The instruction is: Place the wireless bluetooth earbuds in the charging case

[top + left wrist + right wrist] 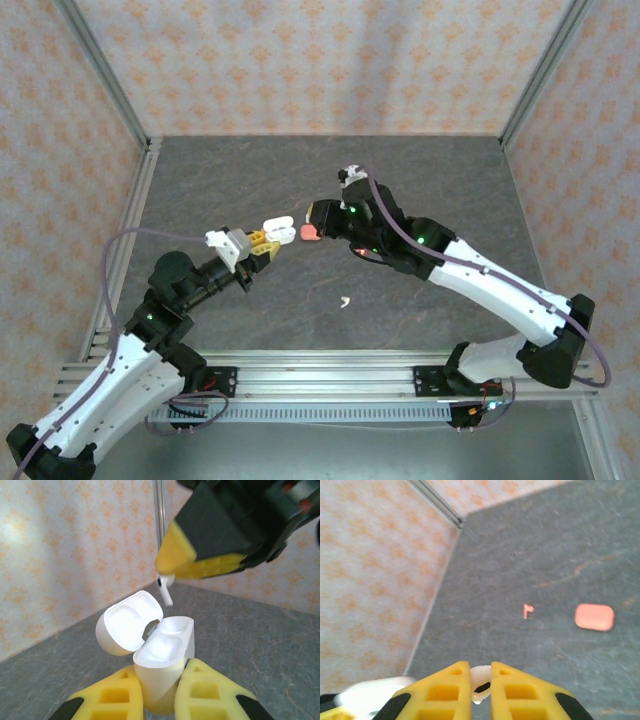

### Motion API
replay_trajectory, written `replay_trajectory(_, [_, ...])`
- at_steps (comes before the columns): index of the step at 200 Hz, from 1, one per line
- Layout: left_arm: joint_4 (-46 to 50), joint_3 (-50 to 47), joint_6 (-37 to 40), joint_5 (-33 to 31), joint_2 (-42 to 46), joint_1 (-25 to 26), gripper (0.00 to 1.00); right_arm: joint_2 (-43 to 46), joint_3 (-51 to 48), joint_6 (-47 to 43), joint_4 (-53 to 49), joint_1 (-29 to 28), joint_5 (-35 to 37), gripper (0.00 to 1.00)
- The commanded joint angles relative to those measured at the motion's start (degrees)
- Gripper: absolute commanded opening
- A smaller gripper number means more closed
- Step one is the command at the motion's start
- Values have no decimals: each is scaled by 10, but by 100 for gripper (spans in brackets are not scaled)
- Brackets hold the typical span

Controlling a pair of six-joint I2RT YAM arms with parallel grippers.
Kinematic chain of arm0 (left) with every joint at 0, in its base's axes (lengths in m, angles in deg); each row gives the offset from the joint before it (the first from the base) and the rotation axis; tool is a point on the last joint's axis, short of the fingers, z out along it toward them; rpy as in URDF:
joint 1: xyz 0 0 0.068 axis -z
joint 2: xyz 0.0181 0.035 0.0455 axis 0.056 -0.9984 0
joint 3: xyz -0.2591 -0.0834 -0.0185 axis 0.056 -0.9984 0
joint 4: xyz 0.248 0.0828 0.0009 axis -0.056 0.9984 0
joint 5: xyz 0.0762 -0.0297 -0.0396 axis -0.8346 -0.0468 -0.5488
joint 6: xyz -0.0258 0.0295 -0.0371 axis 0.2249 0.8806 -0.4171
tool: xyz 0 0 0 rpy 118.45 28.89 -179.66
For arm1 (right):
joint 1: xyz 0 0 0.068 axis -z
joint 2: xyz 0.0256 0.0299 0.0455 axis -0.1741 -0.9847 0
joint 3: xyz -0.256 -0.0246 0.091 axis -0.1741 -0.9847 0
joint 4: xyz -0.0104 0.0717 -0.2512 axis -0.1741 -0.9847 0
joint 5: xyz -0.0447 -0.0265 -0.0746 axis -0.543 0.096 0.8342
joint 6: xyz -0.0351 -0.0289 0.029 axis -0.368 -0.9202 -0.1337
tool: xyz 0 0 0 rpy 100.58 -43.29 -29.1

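Observation:
My left gripper [161, 674] is shut on the white charging case [162, 655], held up off the table with its lid [127, 625] swung open and both sockets empty. In the top view this case [279, 228] sits at the left gripper [262, 241] tips. My right gripper [480, 667] is shut on a white earbud [481, 682]. Seen from the left wrist, that earbud [165, 587] hangs stem-down just above the open case, under the right gripper's yellow finger [195, 560]. The right gripper [316, 218] hovers close to the case.
A shut coral-red case [594, 616] lies on the grey table [420, 190], with a coral-red earbud [528, 610] to its left. Another white earbud [344, 301] lies on the table nearer the arm bases. Patterned walls enclose the table on three sides.

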State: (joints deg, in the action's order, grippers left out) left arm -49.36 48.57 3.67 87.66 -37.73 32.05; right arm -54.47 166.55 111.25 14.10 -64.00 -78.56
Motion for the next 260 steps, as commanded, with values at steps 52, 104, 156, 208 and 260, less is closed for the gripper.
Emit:
replay_trajectory(52, [-65, 28, 9, -25, -31, 2, 0, 21, 10, -20, 116, -18, -24, 13])
replay_trajectory(104, [-71, 29, 7, -25, -33, 3, 0, -9, 20, -17, 124, -33, -78, 13])
replay_trajectory(156, [-71, 33, 8, -24, -35, 4, 0, -27, 19, -28, 126, -45, -88, 13])
replay_trajectory(208, [-69, 36, 10, -25, -35, 4, 0, -31, 17, -42, 118, -50, -68, 13])
replay_trajectory(260, [-70, 37, 10, -28, -33, 4, 0, -31, 17, -70, 106, -68, -26, 12])
